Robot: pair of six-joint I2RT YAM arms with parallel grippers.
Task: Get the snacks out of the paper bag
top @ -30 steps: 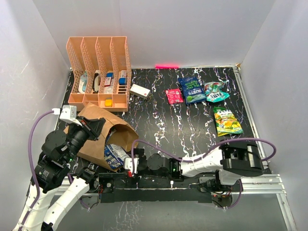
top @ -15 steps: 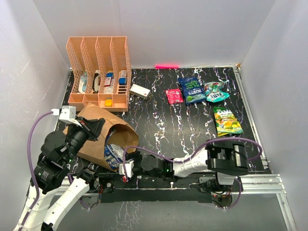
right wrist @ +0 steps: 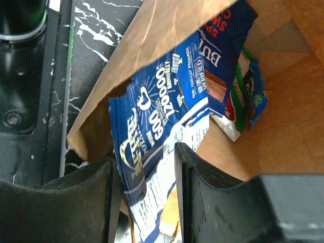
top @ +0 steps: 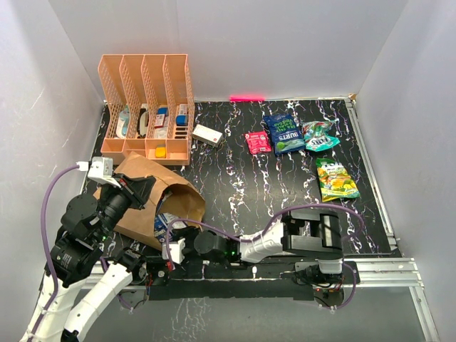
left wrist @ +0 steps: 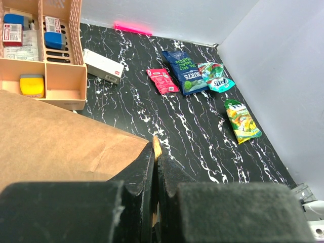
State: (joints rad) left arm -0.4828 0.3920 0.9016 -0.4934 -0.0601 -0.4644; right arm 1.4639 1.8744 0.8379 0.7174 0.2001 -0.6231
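1. Table [top: 271, 185]: black top with white veining, and pale walls on three sides.
2. Paper bag [top: 171, 192]: brown, lying on its side at the near left of the table. Its mouth is turned toward the arm bases and its upper lip is raised.
3. Orange rack [top: 146, 107]: stands at the far left, just beyond the bag, with small items in its compartments.
4. Left gripper [left wrist: 156, 154]: jaws pressed together on the bag's upper edge. A sliver of brown paper shows between the fingertips.
5. Right gripper [right wrist: 147, 157]: at the bag's mouth, jaws at a narrow gap, with one finger on each side of the dark blue chip bag [right wrist: 162, 101]. Whether it is firmly clamped, I cannot tell.
6. That chip bag lies in the bag's mouth. Deeper inside are a second blue packet [right wrist: 228, 35] and a green-and-red packet [right wrist: 243, 91].
7. Lying out at the far right of the table:
   - a blue bag [top: 283, 133];
   - a teal bag [top: 318, 135] just beside it;
   - a green-yellow bag [top: 336, 178] nearer;
   - a pink-red packet [top: 257, 142].
8. White box [top: 207, 134]: on the table between the rack and the pink-red packet.
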